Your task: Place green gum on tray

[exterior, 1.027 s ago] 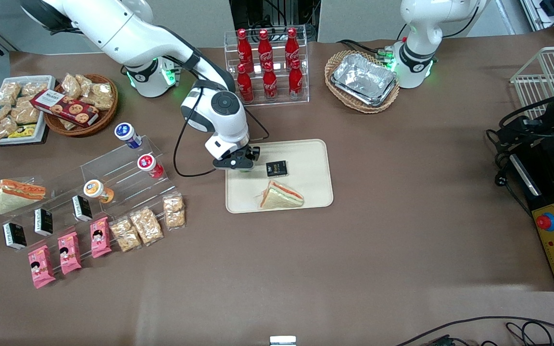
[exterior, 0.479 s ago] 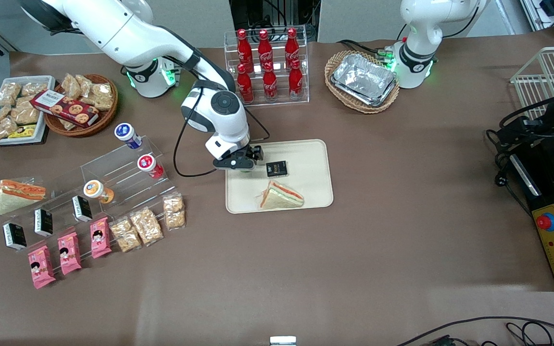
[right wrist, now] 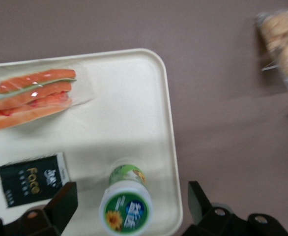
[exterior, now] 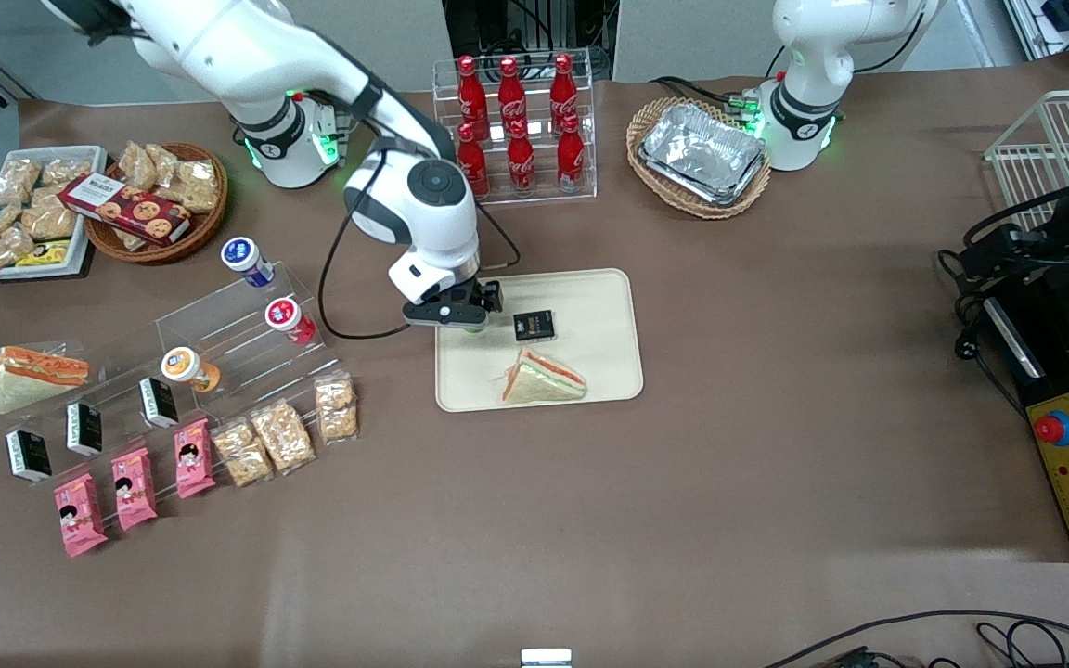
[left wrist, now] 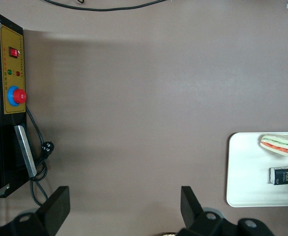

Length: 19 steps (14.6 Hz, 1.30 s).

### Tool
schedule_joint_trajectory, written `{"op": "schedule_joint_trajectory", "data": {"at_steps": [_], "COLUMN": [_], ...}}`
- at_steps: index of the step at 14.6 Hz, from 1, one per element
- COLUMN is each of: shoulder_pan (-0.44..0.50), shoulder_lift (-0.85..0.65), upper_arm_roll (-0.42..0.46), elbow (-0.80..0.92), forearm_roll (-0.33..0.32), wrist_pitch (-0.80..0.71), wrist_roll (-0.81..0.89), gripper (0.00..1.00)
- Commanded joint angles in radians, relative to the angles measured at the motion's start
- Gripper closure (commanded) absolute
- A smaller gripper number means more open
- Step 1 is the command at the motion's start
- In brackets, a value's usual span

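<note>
With its fingers spread wide and nothing between them, the gripper point(exterior: 463, 320) hangs just above the tray's point(exterior: 604, 371) edge nearest the working arm's end of the table. Green gum point(right wrist: 126, 205) stands upright on the tray point(right wrist: 129, 123) right by that rim, lid up, released. A black packet point(right wrist: 32, 179) sits just beside it, and a wrapped sandwich point(right wrist: 33, 97) lies nearer the front camera.

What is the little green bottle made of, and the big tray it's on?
The green gum looks like smooth plastic: a green body, a white lid, a glossy printed label with a flower. The tray looks like matte cream plastic, perhaps melamine, going by its even color and rounded molded rim. The hand hangs above the bottle, open, not touching it.
</note>
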State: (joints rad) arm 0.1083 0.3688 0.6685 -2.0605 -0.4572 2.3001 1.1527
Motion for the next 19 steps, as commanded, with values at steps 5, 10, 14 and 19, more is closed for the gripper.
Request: {"op": "schedule_joint_trajectory", "data": {"at_steps": [5, 10, 14, 19], "shoulder_pan": [-0.039, -0.096, -0.095, -0.093], "shoulder_lift": [-0.09, -0.192, -0.264, -0.297], "upper_arm_roll": [0.006, -0.157, -0.364, -0.61], "elbow": [0.412, 0.485, 0.485, 0.484], "forearm_roll": [0.233, 0.336, 0.406, 0.416], "wrist_pitch": [-0.565, -0.657, -0.685, -0.705], "wrist_roll": [-0.355, -0.67, -0.979, -1.31], "gripper": [0.0, 0.0, 0.0, 0.0]}}
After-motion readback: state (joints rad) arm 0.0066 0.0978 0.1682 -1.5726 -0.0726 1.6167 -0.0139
